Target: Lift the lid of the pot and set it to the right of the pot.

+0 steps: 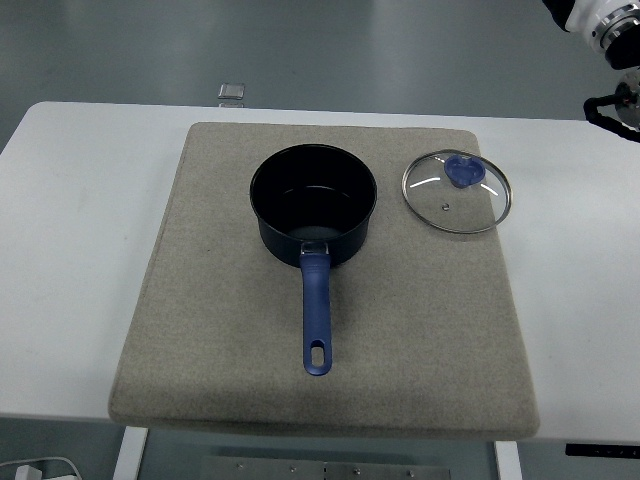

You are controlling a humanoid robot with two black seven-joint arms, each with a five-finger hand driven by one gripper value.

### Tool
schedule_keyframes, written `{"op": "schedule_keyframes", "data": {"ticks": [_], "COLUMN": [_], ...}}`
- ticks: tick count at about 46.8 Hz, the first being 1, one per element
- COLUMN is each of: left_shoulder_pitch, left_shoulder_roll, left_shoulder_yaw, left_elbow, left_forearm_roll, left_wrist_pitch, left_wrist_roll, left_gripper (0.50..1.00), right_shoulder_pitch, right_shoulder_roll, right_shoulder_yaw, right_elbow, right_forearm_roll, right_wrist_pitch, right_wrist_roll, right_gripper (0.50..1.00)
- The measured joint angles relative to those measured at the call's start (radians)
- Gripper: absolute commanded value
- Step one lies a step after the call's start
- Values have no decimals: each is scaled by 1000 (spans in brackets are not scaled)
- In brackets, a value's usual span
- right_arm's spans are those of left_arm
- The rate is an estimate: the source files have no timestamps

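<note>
A dark blue pot (313,200) stands uncovered in the middle of a beige mat (220,330), its blue handle (317,320) pointing toward the near edge. The glass lid (456,192) with a blue knob (462,171) lies flat on the mat to the right of the pot, a short gap apart from it. Only part of my right hand (612,100) shows at the top right corner, raised well clear of the lid and holding nothing that I can see. My left arm does not show.
The mat covers most of the white table (70,250), leaving bare strips on the left and right. A small grey square object (231,91) sits beyond the table's far edge.
</note>
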Motion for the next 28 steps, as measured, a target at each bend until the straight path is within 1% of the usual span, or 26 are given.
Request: {"op": "schedule_keyframes", "data": {"ticks": [2, 7, 11, 15, 18, 23, 28], "left_shoulder_pitch": [0, 0, 0, 0, 0, 0, 0], "left_shoulder_roll": [0, 0, 0, 0, 0, 0, 0], "left_shoulder_yaw": [0, 0, 0, 0, 0, 0, 0], "left_elbow": [0, 0, 0, 0, 0, 0, 0], "left_forearm_roll": [0, 0, 0, 0, 0, 0, 0], "left_wrist_pitch": [0, 0, 0, 0, 0, 0, 0], "left_wrist_roll": [0, 0, 0, 0, 0, 0, 0], "left_gripper": [1000, 1000, 1000, 1000, 1000, 1000, 1000], "right_shoulder_pitch": [-8, -34, -58, -78, -86, -94, -104], "right_shoulder_roll": [0, 2, 5, 7, 7, 7, 8], "right_shoulder_yaw": [0, 0, 0, -2, -1, 1, 4], "right_elbow": [0, -2, -1, -1, -2, -9, -28], "right_forearm_roll": [30, 49, 42, 31, 24, 15, 18], "right_wrist_pitch": [-1, 0, 24, 66, 94, 152, 174], "right_wrist_roll": [-12, -16, -9, -3, 11, 60, 71], "right_gripper": [901, 901, 901, 901, 901, 901, 901]}}
